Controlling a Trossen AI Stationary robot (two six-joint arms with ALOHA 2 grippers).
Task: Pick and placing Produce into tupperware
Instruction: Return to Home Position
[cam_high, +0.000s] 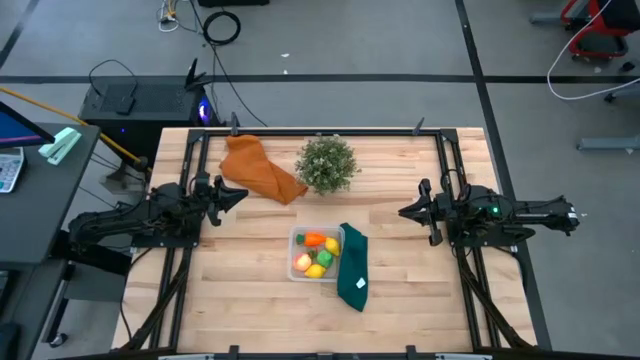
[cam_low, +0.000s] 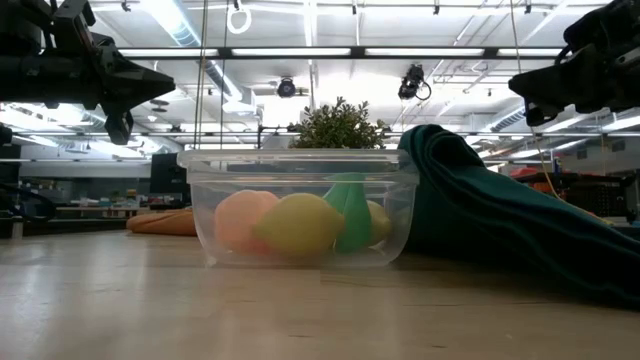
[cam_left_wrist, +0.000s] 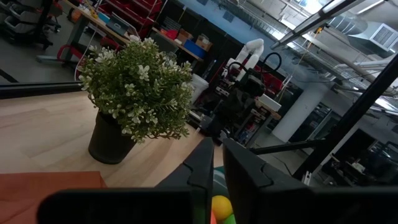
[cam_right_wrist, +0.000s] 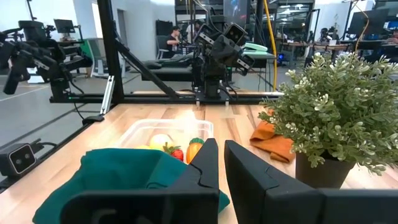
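The clear tupperware (cam_high: 298, 237) sits in the middle of the table, well back from its near edge. Inside lies the produce: an orange carrot (cam_high: 315, 239), a red piece (cam_high: 302, 263), lemons (cam_high: 317, 270) and a green piece (cam_high: 325, 257). The low view shows the pink peach (cam_low: 240, 220), a lemon (cam_low: 298, 226) and the green one (cam_low: 350, 208) resting on the container floor. My left gripper (cam_high: 240, 194) hovers shut, high and left of the container. My right gripper (cam_high: 403, 212) hovers shut, high and to its right. Neither touches anything.
A dark green cloth (cam_high: 353, 266) lies against the container's right side and drapes toward the near edge. The potted plant (cam_high: 327, 163) stands behind the container, with an orange cloth (cam_high: 262, 170) to its left. Bare wood lies left of the container.
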